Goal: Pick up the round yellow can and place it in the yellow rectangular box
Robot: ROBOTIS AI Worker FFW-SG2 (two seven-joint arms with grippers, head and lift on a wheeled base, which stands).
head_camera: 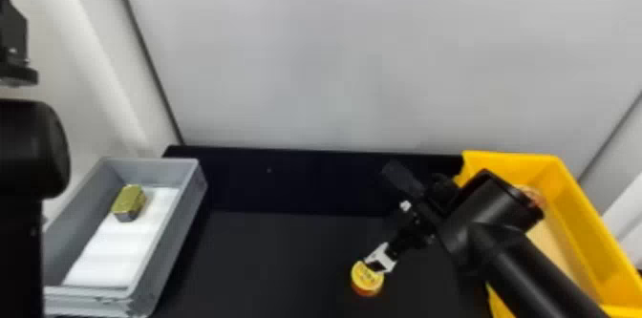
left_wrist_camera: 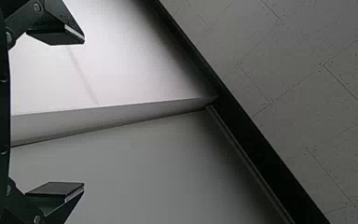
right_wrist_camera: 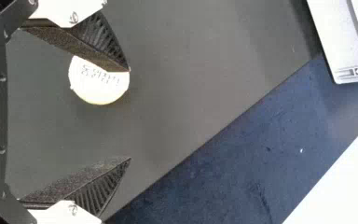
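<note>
Standing upright on the black tabletop (head_camera: pixel 267 255), to the left of the yellow rectangular box (head_camera: pixel 585 207), is the round yellow can (head_camera: pixel 367 276): short and squat, with a bright yellow lid facing up, dark print across that lid and an orange-red side below it. The right gripper (head_camera: pixel 381 217), also left of the box, is wide open above the tabletop and grips nothing; one of its two black fingers (right_wrist_camera: pixel 98 46) overlaps the rim of the lid in the right wrist view, though whether they touch cannot be told. Far to the left of the box, the left gripper (head_camera: pixel 14 47) is raised, its fingers spread wide with nothing between them. The tabletop is matte and dark, with a blue-black strip (right_wrist_camera: pixel 242 158) along its back edge bearing a few pale specks. Well apart from the box, toward the left end of the table, sits a grey crate (head_camera: pixel 184 226) with a white lining (head_camera: pixel 112 250) and a gold-topped block (head_camera: pixel 129 201) inside. Behind the box rises a smooth, pale grey wall (head_camera: pixel 334 54), and the left wrist view shows speckled ceiling tiles (left_wrist_camera: pixel 307 93) beyond a dark edge.
</note>
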